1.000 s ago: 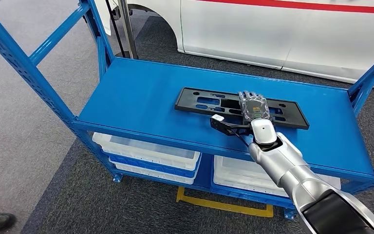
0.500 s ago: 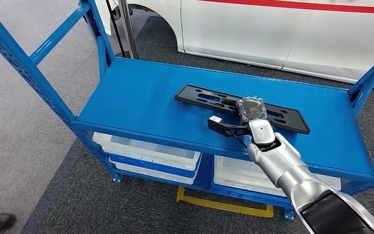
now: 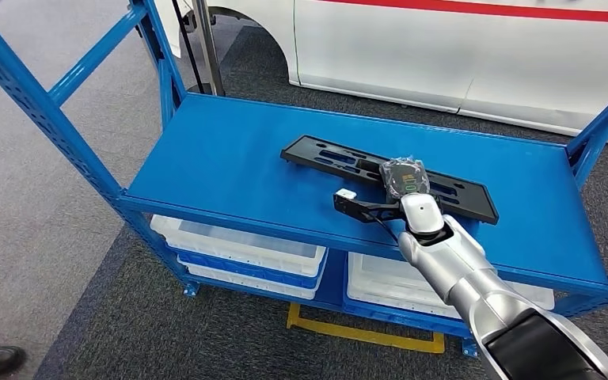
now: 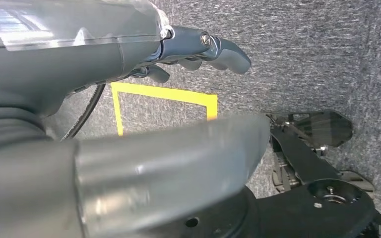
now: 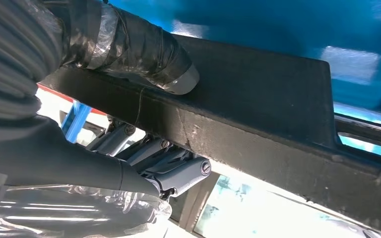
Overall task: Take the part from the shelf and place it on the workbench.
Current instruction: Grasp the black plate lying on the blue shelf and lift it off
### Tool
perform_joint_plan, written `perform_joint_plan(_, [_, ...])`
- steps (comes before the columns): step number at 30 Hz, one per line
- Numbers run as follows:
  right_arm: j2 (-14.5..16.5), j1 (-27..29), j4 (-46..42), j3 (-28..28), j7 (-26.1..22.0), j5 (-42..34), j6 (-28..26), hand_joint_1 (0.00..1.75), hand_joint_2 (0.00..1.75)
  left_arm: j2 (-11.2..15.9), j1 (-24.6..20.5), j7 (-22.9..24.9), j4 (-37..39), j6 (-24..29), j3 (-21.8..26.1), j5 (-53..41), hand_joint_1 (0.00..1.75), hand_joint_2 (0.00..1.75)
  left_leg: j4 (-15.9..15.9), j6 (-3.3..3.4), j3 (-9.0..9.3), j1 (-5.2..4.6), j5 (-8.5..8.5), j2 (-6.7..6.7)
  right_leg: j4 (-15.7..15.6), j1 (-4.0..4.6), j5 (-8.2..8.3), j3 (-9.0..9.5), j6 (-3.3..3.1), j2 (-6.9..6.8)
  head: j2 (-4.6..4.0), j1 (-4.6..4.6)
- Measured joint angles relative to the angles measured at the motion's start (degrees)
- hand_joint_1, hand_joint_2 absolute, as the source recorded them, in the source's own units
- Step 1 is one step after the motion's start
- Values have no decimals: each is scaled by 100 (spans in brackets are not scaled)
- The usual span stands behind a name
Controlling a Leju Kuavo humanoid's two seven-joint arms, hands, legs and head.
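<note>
Black plastic part (image 3: 340,159), around mid-shelf: right robot hand (image 3: 406,177) grips it, thumb opposing fingers, for lifting.

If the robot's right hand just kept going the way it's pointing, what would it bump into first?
Nothing new at once: the right hand already grips the black part, fingers aimed across the blue shelf. Beyond lie bare shelf top, then probably the white vehicle, though depth is hard to judge.
</note>
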Motion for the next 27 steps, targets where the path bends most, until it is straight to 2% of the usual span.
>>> perform_joint_plan(7, [8,20,-16,-26,-110,-21,-114,169,175,0,0,-35,1,19,4,14,0,175,0,0,-1,0,0,0,0,0,0,0,0,-1,0,0])
perform_joint_plan(13, [-9,233,-390,-69,-417,-135,-655,169,175,4,9,-194,-1,83,17,87,0,175,0,0,-4,0,0,0,0,0,0,-4,0,1,0,0])
perform_joint_plan(20, [-204,773,-1887,-225,-681,-324,-1354,169,175,59,35,-93,2,188,15,19,0,175,0,-2,-11,1,-2,-5,0,3,-3,-11,2,-3,0,0])
perform_joint_plan(23, [-358,1092,-2735,-322,-689,-143,-1774,169,175,99,72,-73,2,191,7,-49,0,175,-1,-3,-15,1,-3,-4,0,2,-4,-16,2,-3,0,0])
perform_joint_plan(27, [-595,1367,-3790,-457,-638,231,-1926,169,175,149,80,-25,2,183,-10,-127,0,175,-1,-2,-15,0,-5,-3,-1,1,-4,-15,2,-4,0,0])
